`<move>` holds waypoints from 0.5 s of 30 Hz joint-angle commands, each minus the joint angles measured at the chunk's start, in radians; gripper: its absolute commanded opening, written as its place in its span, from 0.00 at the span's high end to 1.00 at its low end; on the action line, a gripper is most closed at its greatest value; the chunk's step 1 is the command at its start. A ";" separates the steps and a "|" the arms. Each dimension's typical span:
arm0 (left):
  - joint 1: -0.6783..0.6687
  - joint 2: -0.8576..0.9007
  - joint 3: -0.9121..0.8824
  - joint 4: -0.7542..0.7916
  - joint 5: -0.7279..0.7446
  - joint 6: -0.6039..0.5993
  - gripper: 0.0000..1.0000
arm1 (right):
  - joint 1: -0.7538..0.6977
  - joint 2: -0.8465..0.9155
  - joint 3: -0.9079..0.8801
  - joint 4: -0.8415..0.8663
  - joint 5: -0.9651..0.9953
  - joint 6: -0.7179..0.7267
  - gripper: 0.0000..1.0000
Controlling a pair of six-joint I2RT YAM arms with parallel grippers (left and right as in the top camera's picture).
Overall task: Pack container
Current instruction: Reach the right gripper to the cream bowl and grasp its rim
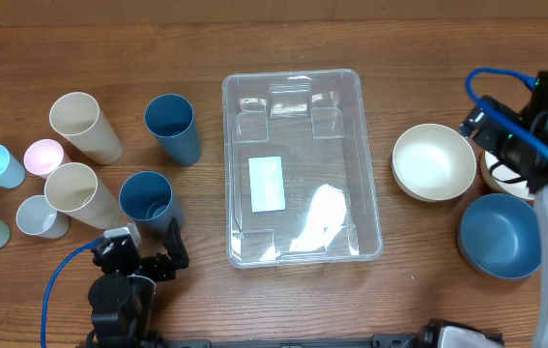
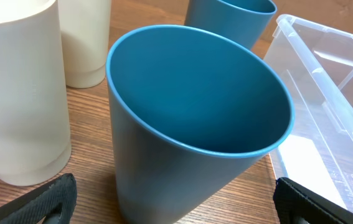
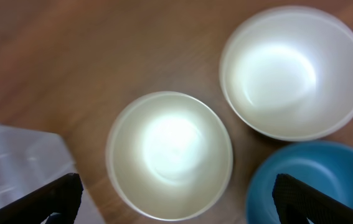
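So the container (image 1: 346,145) is sat in the middle of the table (image 1: 428,48), long side running away from the arms, and its white label (image 1: 267,184) can be seen through the clear base. The left gripper (image 2: 176,205) is spread wide, with a dark blue cup (image 2: 195,112) framed upright between the fingers. No contact can be made out, so nothing is actually being gripped. A cream cup (image 2: 17,93) is stood just beside that blue one, away from the container. Over on the right, the right gripper (image 3: 185,202) is opened wide too and is held above a cream bowl (image 3: 170,155) with nothing in it. A second cream bowl (image 3: 293,71) and a blue bowl (image 3: 313,180) are seen close by.
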 commanded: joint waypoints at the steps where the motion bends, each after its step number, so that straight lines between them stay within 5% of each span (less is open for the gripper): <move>1: -0.002 -0.010 -0.002 0.000 0.007 0.009 0.00 | -0.146 0.095 0.029 0.006 -0.113 0.009 0.00; 8: -0.002 -0.010 -0.002 0.000 0.007 0.009 0.00 | -0.489 0.265 0.029 0.073 -0.135 0.137 0.05; 15: -0.002 -0.010 -0.002 0.000 0.007 0.009 0.00 | -0.545 0.467 0.028 0.166 -0.152 0.137 0.07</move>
